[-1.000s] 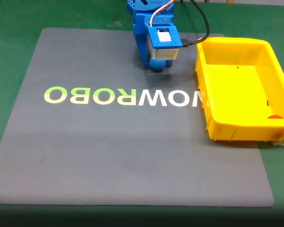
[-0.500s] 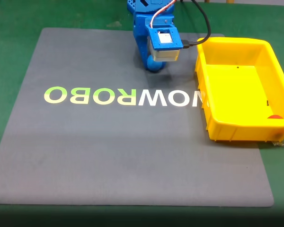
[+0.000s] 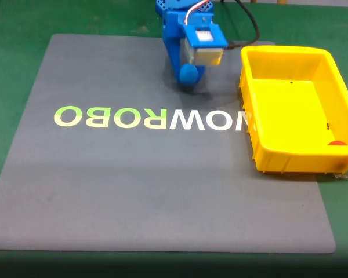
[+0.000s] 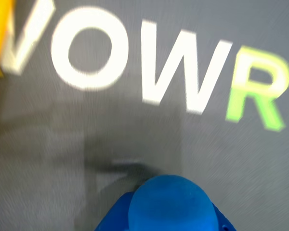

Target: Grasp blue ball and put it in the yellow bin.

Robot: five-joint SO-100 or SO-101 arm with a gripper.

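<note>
The small matte blue ball (image 3: 189, 72) is seen in the fixed view at the lower tip of the blue plastic pincer (image 3: 187, 74), near the far edge of the dark grey mat (image 3: 162, 185) and above the white letters "NOW" (image 3: 211, 120) printed on it. In the wrist view the same ball (image 4: 171, 204) sits at the bottom edge of the picture, cradled by blue pincer (image 4: 166, 216) parts on either side and below, with its shadow cast on the mat (image 4: 135, 144) just behind it. The pincer is closed around the ball and appears to have it gripped; whether the ball is touching the mat or raised a little above it cannot be told. A white block (image 3: 204, 49) with thin wires is mounted on the arm just above the pincer, and a black cable (image 3: 252, 29) curves away from it toward the top of the fixed view. The bright yellow rectangular plastic bin (image 3: 336, 152) with a thick rim stands to the right of the pincer in the fixed view, partly on the mat's right edge, apart from the ball. A small red object (image 3: 336, 143) lies inside the bin at its near right corner. The green letters "ROBO" (image 3: 110, 117) continue the printed word to the left. The mat is laid on a green worktop (image 3: 11, 69). The wrist view is blurred.
</note>
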